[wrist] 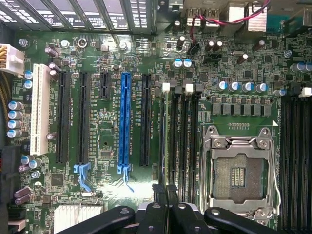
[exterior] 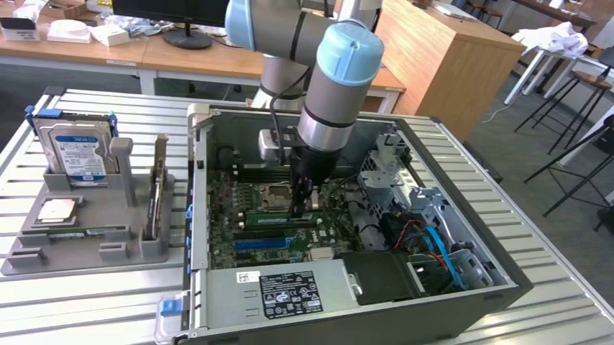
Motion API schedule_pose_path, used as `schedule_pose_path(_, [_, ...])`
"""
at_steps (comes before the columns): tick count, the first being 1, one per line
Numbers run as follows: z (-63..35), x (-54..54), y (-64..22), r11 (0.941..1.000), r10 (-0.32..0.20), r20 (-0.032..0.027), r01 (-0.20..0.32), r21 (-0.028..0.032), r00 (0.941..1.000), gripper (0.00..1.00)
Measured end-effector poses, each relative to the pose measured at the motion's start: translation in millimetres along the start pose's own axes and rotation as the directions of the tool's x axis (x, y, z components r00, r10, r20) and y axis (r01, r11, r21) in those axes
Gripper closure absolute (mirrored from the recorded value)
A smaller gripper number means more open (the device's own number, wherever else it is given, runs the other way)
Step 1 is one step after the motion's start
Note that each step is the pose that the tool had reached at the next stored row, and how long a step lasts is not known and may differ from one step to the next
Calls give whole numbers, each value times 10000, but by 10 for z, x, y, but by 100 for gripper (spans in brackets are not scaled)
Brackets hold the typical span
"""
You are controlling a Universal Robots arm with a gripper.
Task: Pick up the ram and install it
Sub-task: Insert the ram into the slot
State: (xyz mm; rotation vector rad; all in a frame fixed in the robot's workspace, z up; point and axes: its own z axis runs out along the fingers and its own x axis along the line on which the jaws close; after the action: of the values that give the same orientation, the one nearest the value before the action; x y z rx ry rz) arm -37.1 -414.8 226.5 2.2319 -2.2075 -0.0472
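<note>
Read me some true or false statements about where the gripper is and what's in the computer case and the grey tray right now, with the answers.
1. The gripper is down inside the open computer case. True.
2. Its jaws stand wide open. False: they are shut on the thin green ram, at the black memory slots.
3. The processor socket holds a chip. False: it is empty; a silver chip lies in the grey tray.
4. A hard drive with a blue label stands upright in that tray. True.
5. The blue slot sits right under the gripper. False: it lies off to one side.
</note>
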Motion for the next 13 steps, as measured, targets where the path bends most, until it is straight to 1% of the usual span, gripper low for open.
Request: schedule_pose_path(13, [25, 0, 1, 10000, 0, 0, 0, -1, 10000, 89])
